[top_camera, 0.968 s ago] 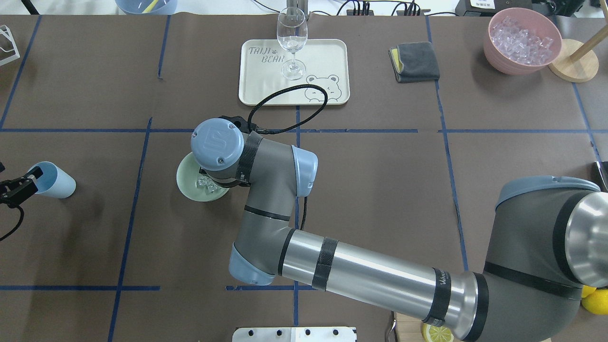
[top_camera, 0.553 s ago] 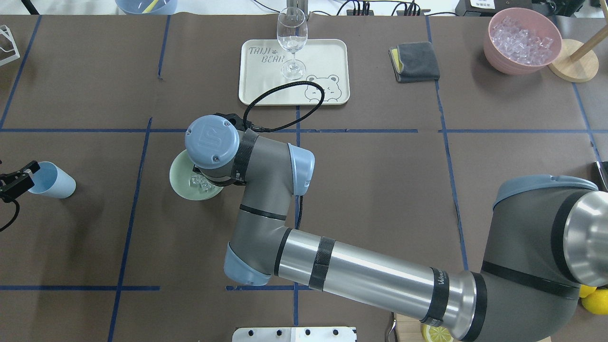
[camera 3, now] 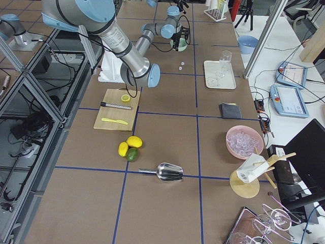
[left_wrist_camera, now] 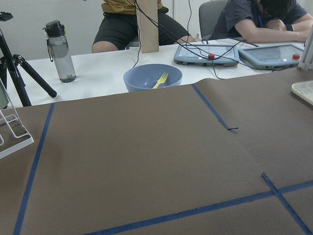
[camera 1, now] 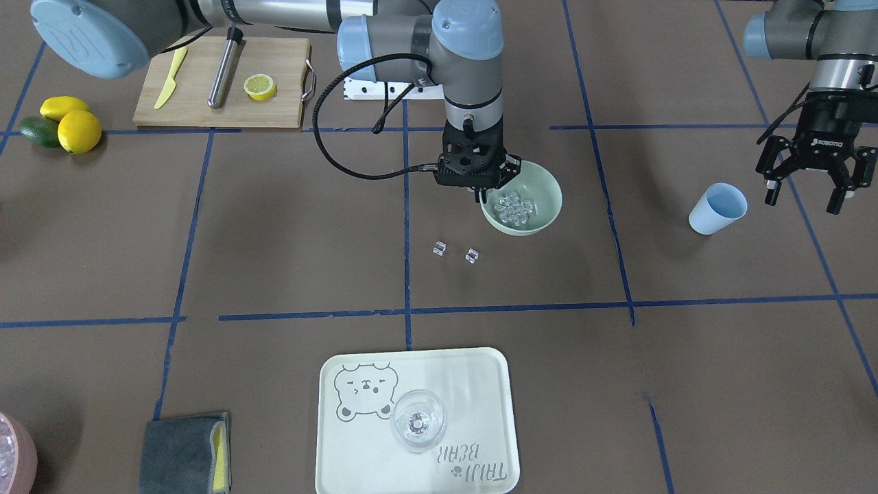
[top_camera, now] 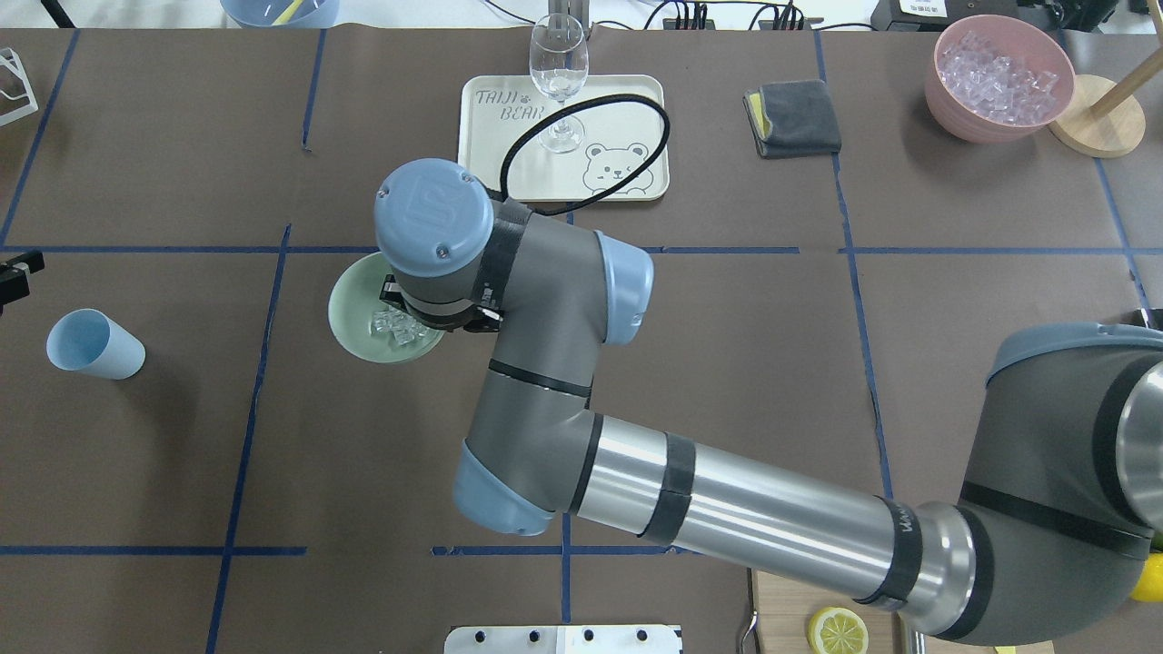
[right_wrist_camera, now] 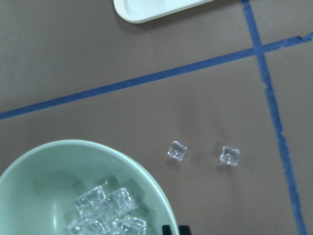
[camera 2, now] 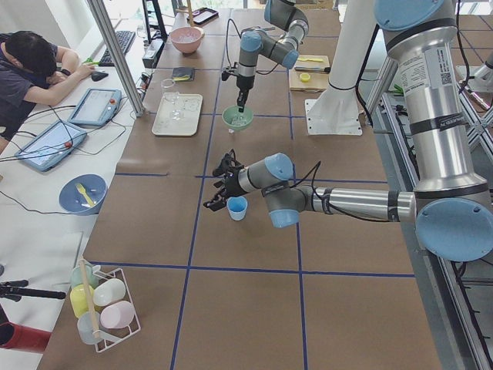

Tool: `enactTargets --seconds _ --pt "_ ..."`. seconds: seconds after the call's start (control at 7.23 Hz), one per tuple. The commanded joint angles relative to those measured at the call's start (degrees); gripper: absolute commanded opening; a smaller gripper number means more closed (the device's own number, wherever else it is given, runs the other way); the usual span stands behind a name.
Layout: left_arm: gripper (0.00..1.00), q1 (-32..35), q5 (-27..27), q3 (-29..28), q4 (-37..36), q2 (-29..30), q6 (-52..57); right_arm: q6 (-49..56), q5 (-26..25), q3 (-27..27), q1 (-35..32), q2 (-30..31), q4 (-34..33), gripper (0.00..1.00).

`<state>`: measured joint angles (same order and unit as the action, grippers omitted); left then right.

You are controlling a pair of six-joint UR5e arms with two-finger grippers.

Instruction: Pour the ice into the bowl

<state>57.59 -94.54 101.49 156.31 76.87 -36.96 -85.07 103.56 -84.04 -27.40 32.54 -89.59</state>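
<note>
The mint-green bowl is held up above the brown table and holds a pile of clear ice cubes. Two loose ice cubes lie on the table beside it; they also show in the right wrist view. My right gripper is shut on the bowl's rim; in the overhead view the wrist hides it. The light blue cup stands upright and empty. My left gripper hangs open and empty beside and above the cup.
A cream tray with a wine glass lies past the loose cubes. A pink bowl of ice and a grey cloth are at the far right. A cutting board and lemons lie near my base.
My left gripper has drawn away from the blue cup, which stays standing. My right arm has lifted the bowl up off the table, with the ice in it.
</note>
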Motion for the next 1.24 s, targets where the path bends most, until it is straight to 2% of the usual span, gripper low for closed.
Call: enactTargets --seconds 0.0,0.28,0.41,0.55,0.69,0.83,0.97,1.11 --pt "1.00 7.00 -5.74 0.90 -15.80 5.47 10.20 7.25 4.26 -14.41 -6.31 12.82 -4.46 0.00" --pt "1.00 8.23 -6.35 0.99 -20.77 6.88 14.97 16.92 9.88 -21.58 -13.43 25.59 -3.67 0.00" --pt "1.00 9.37 -11.06 0.90 -23.66 7.23 16.12 19.39 9.99 -23.95 -15.81 30.43 -3.58 0.00" --pt "1.00 11.47 -15.45 0.90 -29.60 10.20 17.18 22.29 10.77 -26.33 -17.40 35.35 -2.36 0.00" --pt "1.00 12.97 -15.93 0.90 -37.49 13.71 20.67 23.10 13.57 -27.39 -19.86 41.49 2.44 0.00" --pt "1.00 14.55 -16.11 0.82 -43.32 16.44 22.18 23.72 15.68 -27.32 -21.45 50.60 13.01 0.00" --pt "1.00 16.22 -16.55 0.64 -45.03 16.99 24.63 24.94 18.75 -26.88 -23.99 57.57 19.82 0.00" --pt "1.00 16.41 -17.34 0.29 -45.04 16.99 25.61 32.61 20.69 -26.18 -28.01 63.56 22.06 0.00"
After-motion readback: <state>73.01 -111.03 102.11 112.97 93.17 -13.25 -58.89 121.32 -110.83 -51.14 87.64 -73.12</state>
